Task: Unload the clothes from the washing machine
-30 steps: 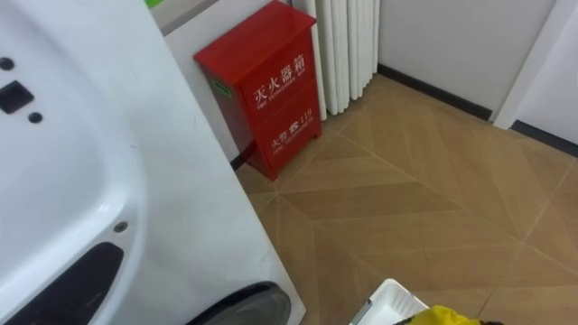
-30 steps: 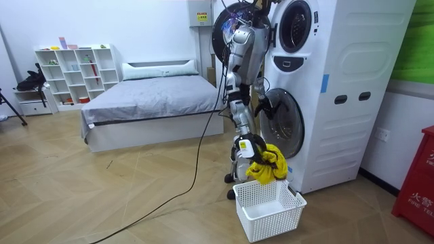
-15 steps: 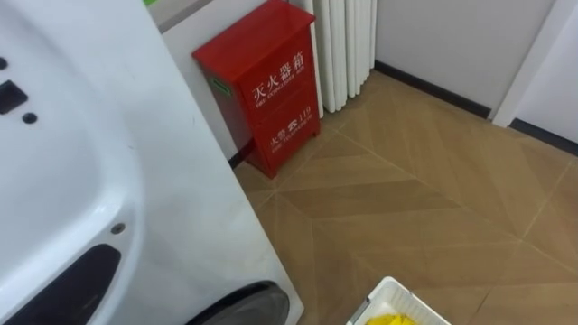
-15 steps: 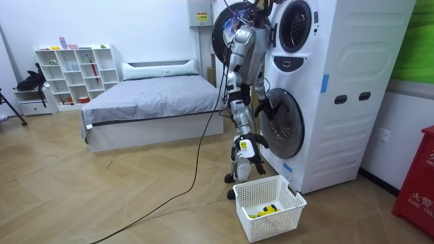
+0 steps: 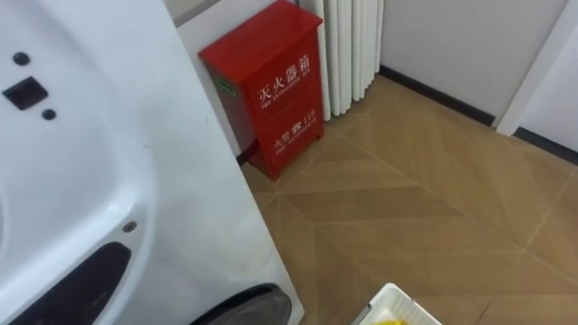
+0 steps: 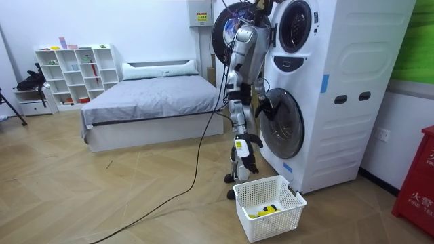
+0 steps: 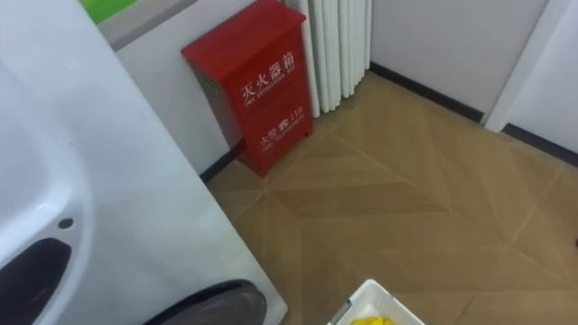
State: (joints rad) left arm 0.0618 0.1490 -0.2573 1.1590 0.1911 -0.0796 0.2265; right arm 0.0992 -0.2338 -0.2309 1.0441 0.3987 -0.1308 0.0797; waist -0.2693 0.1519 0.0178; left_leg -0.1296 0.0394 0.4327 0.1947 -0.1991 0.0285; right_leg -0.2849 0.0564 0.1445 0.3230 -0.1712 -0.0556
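Beside the stacked white washing machine (image 6: 325, 88), the humanoid robot stands upright on the wooden floor (image 5: 433, 181) with the machine at its left side and a white plastic laundry basket (image 6: 279, 220) on the floor just in front of its feet. A yellow garment (image 6: 266, 210) lies in the bottom of the basket, apart from both hands; the eye views catch one corner of the basket and a sliver of the yellow cloth at their lower edge.

The robot's right hand (image 6: 248, 152) hangs at the end of a lowered arm, above the basket and clear of it, its fingers loose, pointing downward and holding nothing. Its left hand (image 6: 262, 102) is raised close to the rim of the machine's lower round door (image 6: 278, 125); those fingers are open. A second round door (image 6: 296, 26) sits in the upper unit, level with the robot's head.

Past the machine's far corner a red fire-extinguisher cabinet (image 5: 271, 90) stands against the wall. On the room view's left are a bed with grey bedding (image 6: 149, 102) and, farther back against the wall, a white shelf unit (image 6: 74, 71).
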